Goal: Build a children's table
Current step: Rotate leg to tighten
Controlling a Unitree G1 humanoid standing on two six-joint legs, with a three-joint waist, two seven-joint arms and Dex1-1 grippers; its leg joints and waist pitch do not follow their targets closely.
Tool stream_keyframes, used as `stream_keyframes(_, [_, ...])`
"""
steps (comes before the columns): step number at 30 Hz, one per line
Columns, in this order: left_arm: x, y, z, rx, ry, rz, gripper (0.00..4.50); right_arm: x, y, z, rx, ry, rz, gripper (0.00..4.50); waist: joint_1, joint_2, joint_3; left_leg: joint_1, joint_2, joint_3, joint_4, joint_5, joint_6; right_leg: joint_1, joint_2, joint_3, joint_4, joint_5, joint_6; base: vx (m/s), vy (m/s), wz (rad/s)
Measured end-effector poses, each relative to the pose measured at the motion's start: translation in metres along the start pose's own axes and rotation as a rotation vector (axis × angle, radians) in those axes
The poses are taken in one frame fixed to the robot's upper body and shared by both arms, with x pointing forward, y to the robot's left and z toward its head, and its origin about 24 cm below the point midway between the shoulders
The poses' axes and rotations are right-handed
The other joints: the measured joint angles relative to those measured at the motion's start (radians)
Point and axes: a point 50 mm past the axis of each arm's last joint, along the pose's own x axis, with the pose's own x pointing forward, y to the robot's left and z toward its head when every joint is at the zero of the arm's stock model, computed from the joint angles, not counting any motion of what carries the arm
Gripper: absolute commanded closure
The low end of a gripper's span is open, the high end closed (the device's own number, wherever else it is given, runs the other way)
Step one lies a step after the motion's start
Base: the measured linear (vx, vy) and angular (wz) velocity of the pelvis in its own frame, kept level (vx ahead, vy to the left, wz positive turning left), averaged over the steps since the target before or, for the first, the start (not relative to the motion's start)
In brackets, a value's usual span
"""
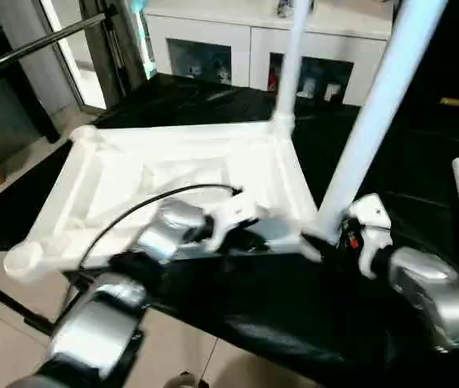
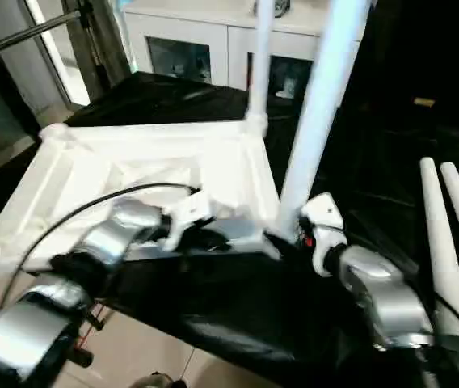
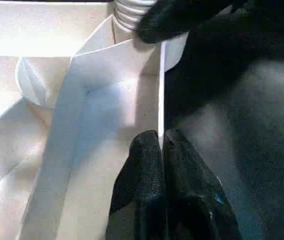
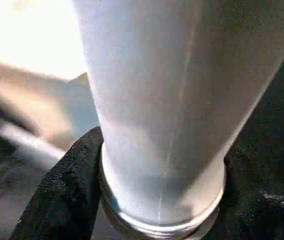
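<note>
The children's table top [image 1: 92, 162] lies underside up on a black-covered surface. One white leg [image 1: 292, 65] stands in its far right corner socket. A second leg [image 1: 375, 105] rises tilted from the near right corner, its threaded end [image 3: 132, 12] at the socket. My right gripper [image 1: 334, 236] is shut around that leg's base, and a black finger [image 4: 67, 190] hugs the tube. My left gripper [image 3: 161, 145] is shut on the thin near rim of the top, just left of that corner.
Two loose white legs [image 2: 448, 234] lie on the black cover at the right. A white glass-door cabinet [image 1: 254, 48] stands behind. The near left corner socket [image 1: 23, 259] overhangs the surface's edge, with floor below.
</note>
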Motion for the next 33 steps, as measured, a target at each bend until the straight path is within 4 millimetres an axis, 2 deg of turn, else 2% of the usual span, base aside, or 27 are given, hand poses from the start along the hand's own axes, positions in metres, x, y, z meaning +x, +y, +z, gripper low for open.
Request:
stream_keyframes(3, [0.021, -0.002, 0.013, -0.049, -0.002, 0.091, 4.5, 0.015, -0.006, 0.005, 0.077, -0.015, -0.2, 1.78, 0.0, 0.001, 0.0, 0.0, 0.0, 0.0, 0.0, 0.0, 0.0, 0.0, 0.0, 0.0, 0.0, 0.001, 0.0, 0.0, 0.0, 0.0])
stream_keyframes(6, [0.033, -0.006, 0.02, -0.048, -0.011, 0.121, 4.5, 0.019, -0.009, 0.008, 0.103, -0.03, -0.299, 1.78, 0.002, 0.001, 0.0, -0.001, 0.0, 0.0, 0.0, 0.0, 0.0, 0.0, 0.0, 0.0, 0.0, 0.002, 0.0, 0.0, 0.0, 0.0])
stream_keyframes(7, [0.033, -0.006, 0.021, -0.041, -0.011, 0.122, 4.5, 0.019, -0.009, 0.008, 0.109, -0.037, -0.306, 1.78, 0.002, 0.002, -0.001, -0.001, 0.0, 0.0, -0.001, 0.0, 0.0, 0.0, 0.0, 0.0, 0.0, 0.004, -0.003, 0.0, 0.0, 0.0])
stream_keyframes(8, [0.034, -0.006, 0.021, -0.035, -0.01, 0.122, 4.5, 0.019, -0.009, 0.008, 0.115, -0.043, -0.309, 1.22, 0.002, 0.003, -0.001, -0.001, 0.0, 0.0, -0.001, 0.0, 0.0, 0.0, 0.0, 0.0, 0.0, 0.003, -0.003, 0.0, 0.0, 0.0])
stream_keyframes(9, [0.034, -0.006, 0.022, -0.021, -0.01, 0.123, 4.5, 0.019, -0.01, 0.008, 0.13, -0.05, -0.311, 1.08, 0.002, 0.003, -0.001, -0.002, 0.0, 0.0, -0.001, 0.0, 0.0, 0.0, 0.0, 0.0, 0.0, 0.003, -0.002, 0.0, 0.0, 0.0])
stream_keyframes(19, [0.035, -0.007, 0.022, 0.032, -0.026, 0.13, 4.5, 0.02, -0.008, 0.009, 0.133, -0.088, -0.357, 0.97, 0.005, 0.004, -0.001, -0.003, 0.0, 0.0, -0.001, 0.0, 0.0, -0.001, 0.0, 0.0, -0.001, 0.002, -0.002, 0.0, 0.0, 0.0])
stream_keyframes(27, [0.04, -0.01, 0.026, 0.068, -0.036, 0.127, 4.5, -0.006, -0.023, 0.009, 0.091, -0.123, -0.349, 0.97, 0.011, 0.006, -0.001, -0.006, 0.0, 0.003, -0.001, 0.001, 0.002, -0.002, -0.002, 0.0, -0.001, 0.002, -0.001, 0.0, 0.0, 0.0])
stream_keyframes(33, [0.045, -0.014, 0.03, 0.102, -0.046, 0.113, 4.5, -0.024, -0.035, 0.009, 0.02, -0.118, -0.313, 0.97, 0.011, 0.016, -0.001, -0.006, 0.0, 0.005, 0.0, 0.002, 0.003, -0.003, -0.003, 0.0, -0.001, 0.002, 0.0, 0.0, 0.0, 0.0])
